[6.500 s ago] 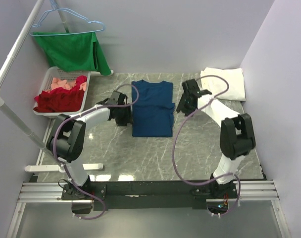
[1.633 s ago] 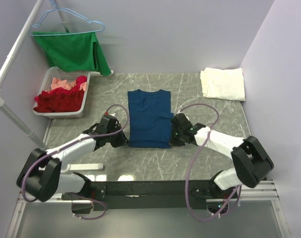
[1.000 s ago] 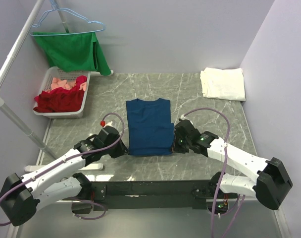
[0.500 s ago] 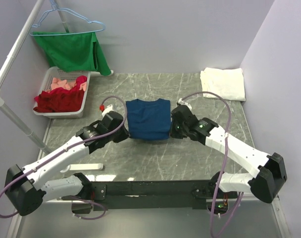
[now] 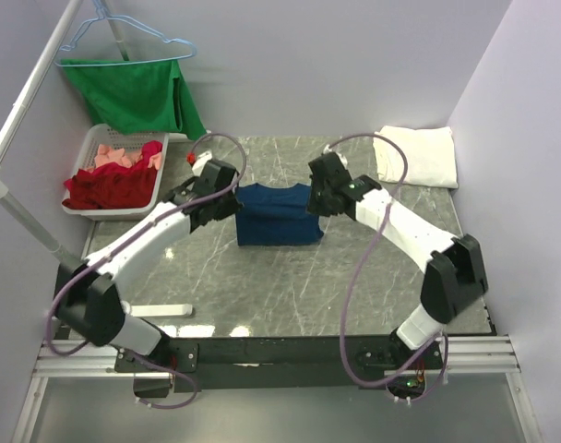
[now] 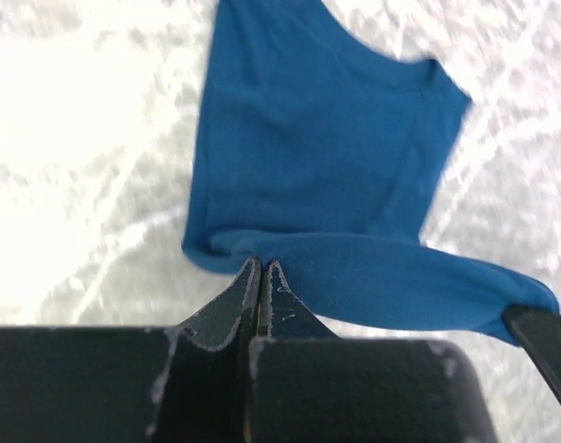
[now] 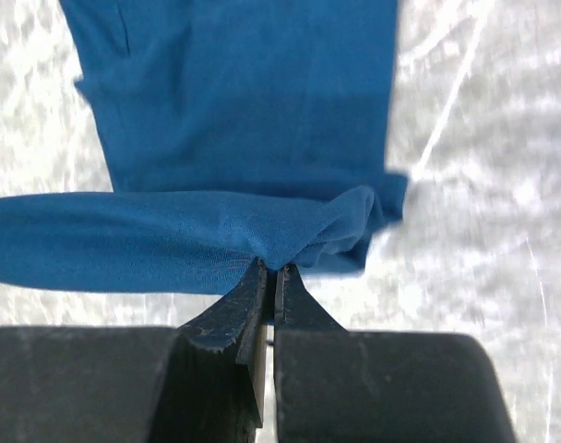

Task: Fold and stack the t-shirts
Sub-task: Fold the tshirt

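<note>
The navy blue t-shirt (image 5: 277, 218) lies at mid-table, its near hem lifted and doubled back over the rest toward the collar. My left gripper (image 5: 232, 204) is shut on the hem's left corner, and in the left wrist view the gripper (image 6: 262, 264) pinches a blue fold of the shirt (image 6: 317, 138). My right gripper (image 5: 316, 204) is shut on the hem's right corner, and in the right wrist view the gripper (image 7: 271, 269) bunches the cloth of the shirt (image 7: 244, 92). The white t-shirt (image 5: 416, 155) lies folded at the back right. No print shows on the navy one.
A white basket (image 5: 89, 207) with red and pink clothes stands at the back left. A green garment (image 5: 133, 92) hangs on a blue hanger from a slanted white rail (image 5: 27, 101) above it. A small white bar (image 5: 161, 311) lies near the front left. Walls close in on three sides.
Both grippers have carried the navy shirt's near hem from the front of the table toward the back. The shirt now looks about half as long.
</note>
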Tool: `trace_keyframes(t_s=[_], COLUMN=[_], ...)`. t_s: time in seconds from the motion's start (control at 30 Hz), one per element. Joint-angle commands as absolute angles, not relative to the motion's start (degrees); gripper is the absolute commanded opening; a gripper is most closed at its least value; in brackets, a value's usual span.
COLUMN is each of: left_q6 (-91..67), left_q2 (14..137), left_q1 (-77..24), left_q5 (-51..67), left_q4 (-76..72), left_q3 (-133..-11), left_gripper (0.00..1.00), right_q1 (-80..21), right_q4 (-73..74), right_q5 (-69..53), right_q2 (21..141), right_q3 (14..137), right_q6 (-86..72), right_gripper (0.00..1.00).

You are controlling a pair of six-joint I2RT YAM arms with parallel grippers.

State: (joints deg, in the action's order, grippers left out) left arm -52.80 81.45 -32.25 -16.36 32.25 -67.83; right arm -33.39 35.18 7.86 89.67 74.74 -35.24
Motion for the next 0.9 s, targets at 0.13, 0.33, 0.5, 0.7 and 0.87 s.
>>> trace_keyframes(t_s=[0.13,0.33,0.5,0.7,0.87], left_q6=[-44.04,-41.31,-40.25,-39.29,-38.76], left_q2=[94.64,105.72,114.25,120.58,122.17], left_q1=[-26.81,-24.09,-21.89,-21.18,-19.96], left_q5=[-14.68,-13.27,-11.17,-9.67,-9.76], left_q4=[27.78,27.95,29.18,30.85,30.24], left_q3=[-79.0,-88.67,-97.01,-102.65,-104.59], left_gripper=[0.01,0.01,0.01,0.1,0.52], right_q1=[-27.95,-24.88,-23.03,-21.62,-19.96], right_q4=[33.05,35.32,37.35,40.16,40.69], right_q5=[6.24,5.01,3.25,1.58,1.14], right_q2=[102.73,113.45,121.18,126.82,128.23], right_q3=[87.79,99.04,107.57,114.52,118.29], right_q6=[-31.21,-30.24,-29.71,-29.62,-29.97], right_gripper=[0.0,0.0,0.0,0.06,0.44])
